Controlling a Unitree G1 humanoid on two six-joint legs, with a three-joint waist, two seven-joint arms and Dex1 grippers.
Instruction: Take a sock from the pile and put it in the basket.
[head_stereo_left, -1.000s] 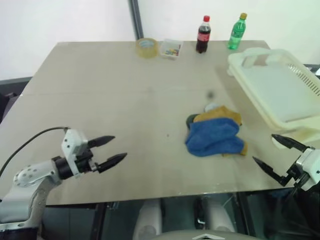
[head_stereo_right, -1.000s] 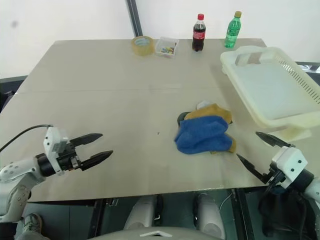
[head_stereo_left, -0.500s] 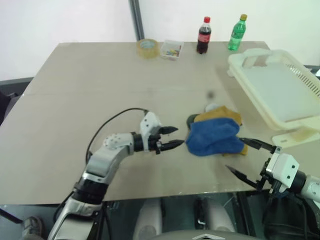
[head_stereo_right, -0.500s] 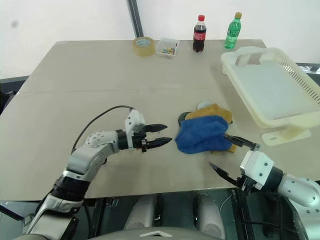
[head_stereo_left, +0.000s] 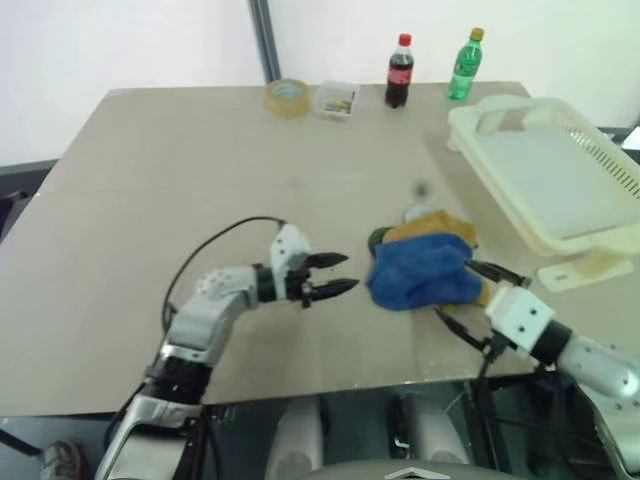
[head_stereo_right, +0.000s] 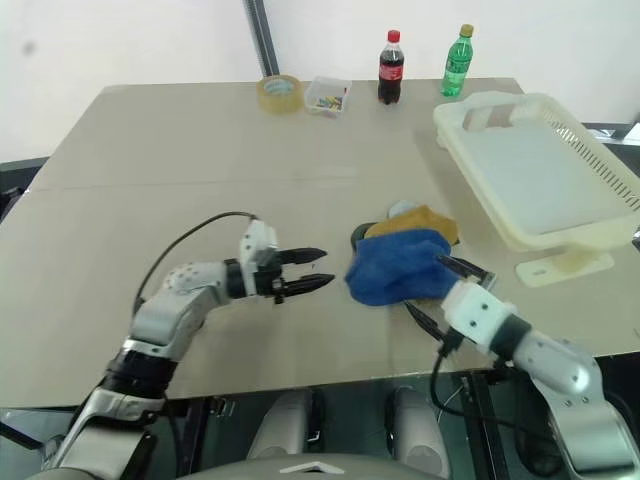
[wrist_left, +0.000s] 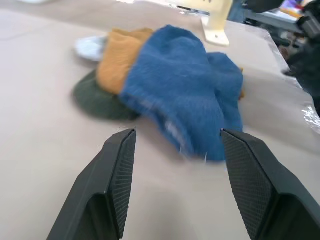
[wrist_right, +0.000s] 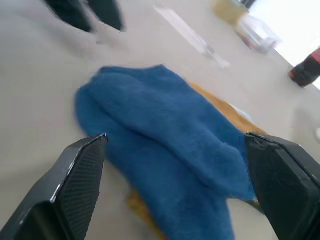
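The pile (head_stereo_left: 425, 265) lies on the table right of centre: a royal blue sock (wrist_left: 185, 95) on top, with a mustard sock (wrist_left: 120, 60), a dark green one (wrist_left: 97, 100) and a pale grey one (wrist_left: 90, 47) under it. My left gripper (head_stereo_left: 345, 272) points at the pile's left side from a short gap away, open and holding nothing. At the pile's near right edge my right gripper (head_stereo_left: 455, 290) stands wide open, the blue sock (wrist_right: 165, 130) just ahead of its fingers (wrist_right: 75, 185). The cream basket (head_stereo_left: 470, 135) sits tilted at the table's right edge.
A tape roll (head_stereo_left: 287, 97), a small clear box (head_stereo_left: 338, 100), a cola bottle (head_stereo_left: 400, 72) and a green bottle (head_stereo_left: 461, 65) line the table's far edge. The basket's low end rests on a small cream foot (head_stereo_left: 575, 272). A black cable loops from my left arm (head_stereo_left: 215, 245).
Both arms swung inward from the table's near corners to either side of the pile. The left gripper's fingers narrowed on the way; the right gripper stayed wide.
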